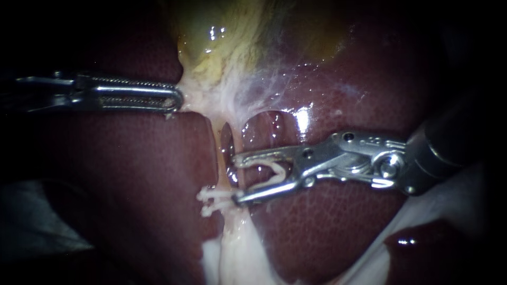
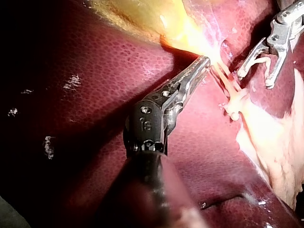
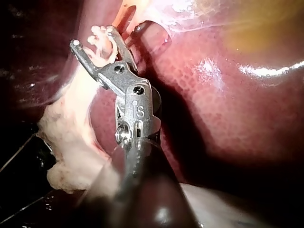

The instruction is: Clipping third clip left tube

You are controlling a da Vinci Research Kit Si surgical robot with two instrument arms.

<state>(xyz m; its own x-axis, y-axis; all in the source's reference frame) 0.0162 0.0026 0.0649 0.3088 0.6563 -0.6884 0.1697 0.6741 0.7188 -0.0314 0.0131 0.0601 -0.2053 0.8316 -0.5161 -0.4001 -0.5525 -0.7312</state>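
A pale tube (image 1: 224, 168) runs down from the gallbladder (image 1: 222, 37) between the liver lobes. Two white clips (image 1: 211, 199) sit across it low down. My right instrument (image 1: 236, 179) comes in from the right, its jaws spread wide and carrying an open white clip (image 1: 272, 173). Its tips lie just right of the tube, the upper one above the placed clips, the lower one level with them. In the right wrist view the same clip (image 3: 102, 47) sits between the jaws (image 3: 92, 37). My left instrument (image 1: 177, 99) is shut on pale tissue at the gallbladder's lower end, also seen in its wrist view (image 2: 205, 61).
Dark red liver (image 1: 132, 169) fills both sides of the tube. A small gap (image 1: 227, 136) opens in the tissue just above the right instrument's jaws. Pale fatty tissue (image 1: 237, 253) hangs below the clips. White material (image 1: 449, 208) lies at the lower right.
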